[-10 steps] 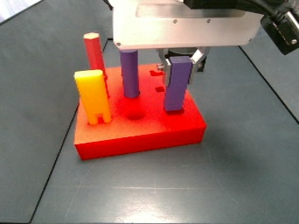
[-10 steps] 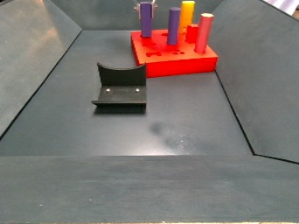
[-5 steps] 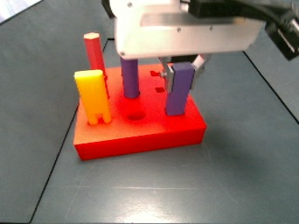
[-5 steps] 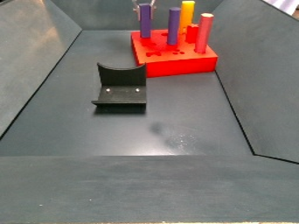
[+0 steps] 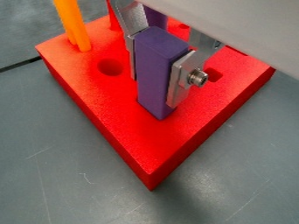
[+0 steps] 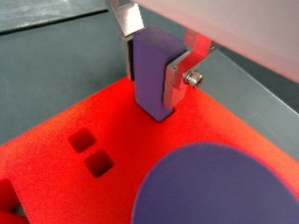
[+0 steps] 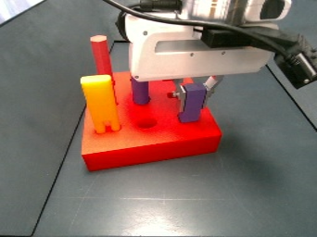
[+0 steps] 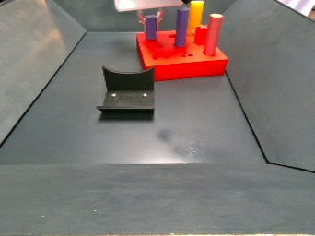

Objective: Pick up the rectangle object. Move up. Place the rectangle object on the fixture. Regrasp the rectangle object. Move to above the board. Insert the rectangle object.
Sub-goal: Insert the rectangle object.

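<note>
Side view: pincer (image 7: 190, 91) has come down since 1 s ago, clenched on the purple bar (image 7: 192, 102), whose lower end now sits sunk into the red board (image 7: 155, 146) at approx 3 o'clock of its top. Insertion prob. nearly done; release next. Fixture (image 8: 127, 90) empty on worktop (image 8: 185, 138).

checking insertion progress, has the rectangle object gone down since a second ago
Yes. In a side view the rectangle object, clamped in the tool, stands lower against the board than before, so it has sunk into its hole.
</note>
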Available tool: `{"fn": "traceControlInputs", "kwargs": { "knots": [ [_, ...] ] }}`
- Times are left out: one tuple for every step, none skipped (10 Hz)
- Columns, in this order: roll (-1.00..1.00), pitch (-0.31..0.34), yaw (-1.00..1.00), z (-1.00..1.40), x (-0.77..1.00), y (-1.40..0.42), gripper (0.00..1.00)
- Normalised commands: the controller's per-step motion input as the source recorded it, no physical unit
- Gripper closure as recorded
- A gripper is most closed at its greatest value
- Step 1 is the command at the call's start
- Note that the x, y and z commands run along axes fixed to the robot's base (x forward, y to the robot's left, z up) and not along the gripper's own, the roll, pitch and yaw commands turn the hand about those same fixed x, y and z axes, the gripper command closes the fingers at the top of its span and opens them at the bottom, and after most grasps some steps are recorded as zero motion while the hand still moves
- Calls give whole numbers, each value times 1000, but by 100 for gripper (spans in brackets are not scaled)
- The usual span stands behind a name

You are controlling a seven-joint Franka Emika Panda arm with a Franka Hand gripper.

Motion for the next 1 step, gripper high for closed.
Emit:
{"fn": "traceControlInputs", "kwargs": {
  "knots": [
    [0, 0, 0, 0, 0, 0, 100]
  ]
}}
